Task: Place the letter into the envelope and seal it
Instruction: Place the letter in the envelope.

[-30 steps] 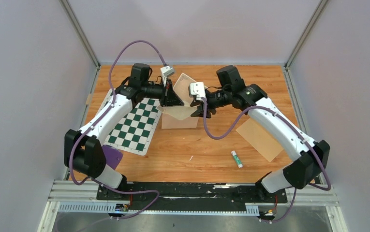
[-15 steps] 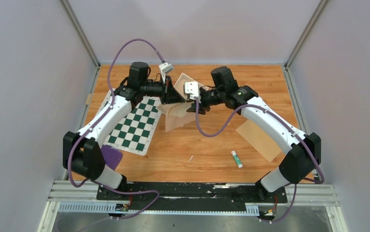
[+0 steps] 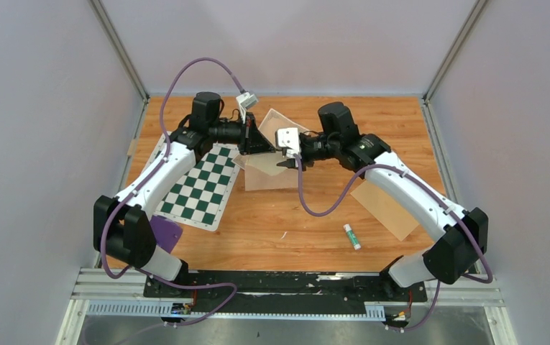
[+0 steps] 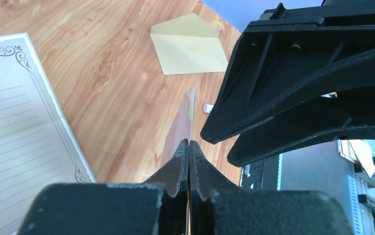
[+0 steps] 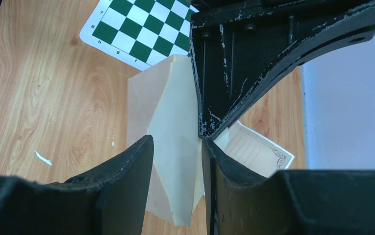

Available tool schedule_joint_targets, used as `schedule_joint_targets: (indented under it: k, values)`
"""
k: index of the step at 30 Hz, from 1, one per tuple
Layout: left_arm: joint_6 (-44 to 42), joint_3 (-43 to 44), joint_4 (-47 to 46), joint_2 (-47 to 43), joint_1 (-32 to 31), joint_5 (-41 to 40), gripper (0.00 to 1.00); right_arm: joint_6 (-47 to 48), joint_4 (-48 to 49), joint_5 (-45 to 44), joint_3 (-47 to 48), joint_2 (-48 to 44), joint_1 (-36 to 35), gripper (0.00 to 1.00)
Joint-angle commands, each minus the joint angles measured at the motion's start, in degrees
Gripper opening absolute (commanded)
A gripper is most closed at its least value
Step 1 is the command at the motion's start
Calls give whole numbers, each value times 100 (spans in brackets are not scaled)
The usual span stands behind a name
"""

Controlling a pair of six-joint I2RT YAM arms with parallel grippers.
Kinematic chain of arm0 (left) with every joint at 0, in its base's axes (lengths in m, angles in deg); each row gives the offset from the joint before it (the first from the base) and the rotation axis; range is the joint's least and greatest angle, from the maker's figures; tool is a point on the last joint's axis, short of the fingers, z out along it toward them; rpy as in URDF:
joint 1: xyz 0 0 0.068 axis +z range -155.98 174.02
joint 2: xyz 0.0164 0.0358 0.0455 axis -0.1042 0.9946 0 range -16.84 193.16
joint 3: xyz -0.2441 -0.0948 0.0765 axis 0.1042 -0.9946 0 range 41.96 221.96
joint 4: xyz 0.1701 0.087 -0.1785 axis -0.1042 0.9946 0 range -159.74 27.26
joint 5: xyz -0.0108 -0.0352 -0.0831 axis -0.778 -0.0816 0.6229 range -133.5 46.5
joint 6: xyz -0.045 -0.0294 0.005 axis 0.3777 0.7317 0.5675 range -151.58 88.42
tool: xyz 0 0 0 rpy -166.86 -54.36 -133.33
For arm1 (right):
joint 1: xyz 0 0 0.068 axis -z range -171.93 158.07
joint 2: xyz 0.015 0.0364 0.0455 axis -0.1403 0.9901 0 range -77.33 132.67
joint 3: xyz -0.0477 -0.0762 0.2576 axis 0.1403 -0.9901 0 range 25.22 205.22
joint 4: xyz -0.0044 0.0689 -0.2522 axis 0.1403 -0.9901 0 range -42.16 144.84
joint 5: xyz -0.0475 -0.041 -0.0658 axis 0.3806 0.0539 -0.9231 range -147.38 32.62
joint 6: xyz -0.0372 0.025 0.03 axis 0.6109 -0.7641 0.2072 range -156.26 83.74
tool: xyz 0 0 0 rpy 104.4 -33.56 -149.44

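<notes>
White arms (image 3: 153, 176) carry black joints (image 3: 131, 233), purple cables (image 3: 211, 60), black fingers (image 5: 126, 171).

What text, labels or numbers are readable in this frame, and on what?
"7", "e", "g": edge marks on the chessboard, right wrist view; the others are too small to read.
Label on the glue stick: too blurred to read.
On the letter: ruled lines and ornate border, no words.
On the held envelope: no writing visible.

We judge this a robotics laboratory test cell. A wood-grain bench (image 3: 257, 237) stands enclosed by plain grey panels (image 3: 42, 144) on aluminium posts (image 3: 118, 47). A cabled left arm (image 3: 160, 172) and right arm (image 3: 408, 190) are bolted to a black rail (image 3: 286, 284) at the bench's near edge.
</notes>
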Motion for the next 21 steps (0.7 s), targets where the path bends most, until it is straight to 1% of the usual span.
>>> schedule_joint_targets:
  k: [1, 10, 14, 21]
  values:
    - [254, 73, -204, -53, -24, 210, 0, 209, 331, -44, -108, -192, -44, 42]
    - [363, 86, -446, -8, -6, 822, 0, 167, 329, -370, -131, -30, -119, 41]
    - [408, 84, -487, -6, -1, 823, 0, 155, 336, -369, -158, -51, -154, 41]
    - [508, 82, -547, -5, 7, 681, 0, 300, 237, -282, -218, -88, -207, 36]
